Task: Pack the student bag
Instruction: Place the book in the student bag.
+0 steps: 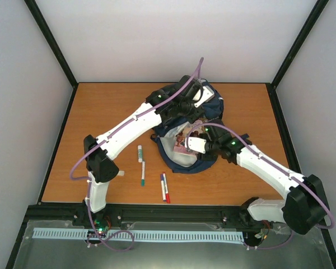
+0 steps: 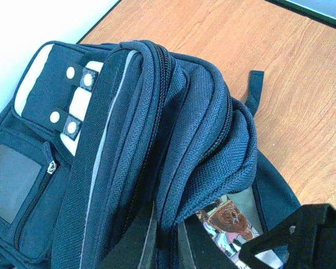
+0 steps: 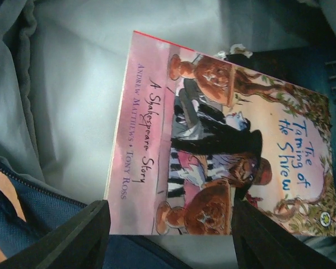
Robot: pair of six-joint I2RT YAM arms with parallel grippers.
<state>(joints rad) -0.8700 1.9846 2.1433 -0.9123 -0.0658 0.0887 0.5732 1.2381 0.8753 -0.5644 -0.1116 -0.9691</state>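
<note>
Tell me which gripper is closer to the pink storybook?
Right. The right gripper hovers over the storybook inside the student bag; the left gripper pinches the bag's edge, farther away.

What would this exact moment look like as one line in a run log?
left hand: shut on student bag, holding mouth open | right hand: open over book inside bag | pens: on table

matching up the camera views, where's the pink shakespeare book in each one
top external: the book lies mid-picture, in the open mouth of the student bag.
left wrist: only a corner shows, bottom right, under the bag's lifted flap.
right wrist: the cover fills the middle, title sideways.
shared landmark: the bag's pale grey lining beside the book.
</note>
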